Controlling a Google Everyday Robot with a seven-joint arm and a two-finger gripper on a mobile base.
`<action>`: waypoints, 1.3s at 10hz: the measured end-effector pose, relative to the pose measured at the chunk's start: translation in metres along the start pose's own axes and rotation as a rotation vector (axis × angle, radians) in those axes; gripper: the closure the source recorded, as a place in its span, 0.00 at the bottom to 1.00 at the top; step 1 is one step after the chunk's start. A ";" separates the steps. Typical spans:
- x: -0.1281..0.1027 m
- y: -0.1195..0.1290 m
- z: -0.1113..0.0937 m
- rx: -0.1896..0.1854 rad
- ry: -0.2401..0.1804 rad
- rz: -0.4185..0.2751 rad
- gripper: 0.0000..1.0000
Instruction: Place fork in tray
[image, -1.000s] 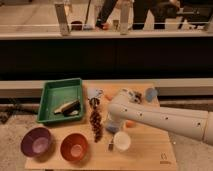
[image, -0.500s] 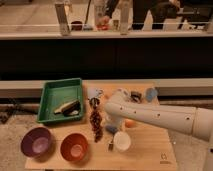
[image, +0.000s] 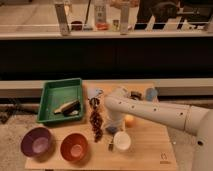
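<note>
The green tray (image: 54, 92) sits at the table's back left and holds a brown brush-like item (image: 67, 107). My pale arm reaches in from the right, and its wrist bends down near the table's middle. The gripper (image: 113, 128) hangs below the wrist, just above the tabletop, right of the tray and between a dark bunch (image: 96, 122) and an orange ball (image: 130, 120). A small thin dark piece (image: 110, 146) lies left of the white cup (image: 121, 141); it may be the fork, but I cannot tell.
A purple bowl (image: 36, 141) and an orange bowl (image: 74, 146) stand at the front left. A blue object (image: 150, 93), a dark item (image: 135, 94) and a pale item (image: 95, 93) lie along the back edge. A dark counter wall rises behind the table.
The arm's wrist end has moved down a little, toward the table. The objects on the table have not moved.
</note>
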 end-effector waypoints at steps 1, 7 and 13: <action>-0.003 0.000 0.003 -0.008 -0.040 -0.008 0.20; -0.018 -0.001 0.020 -0.020 -0.059 -0.019 0.20; -0.014 0.000 0.032 -0.008 -0.038 0.024 0.20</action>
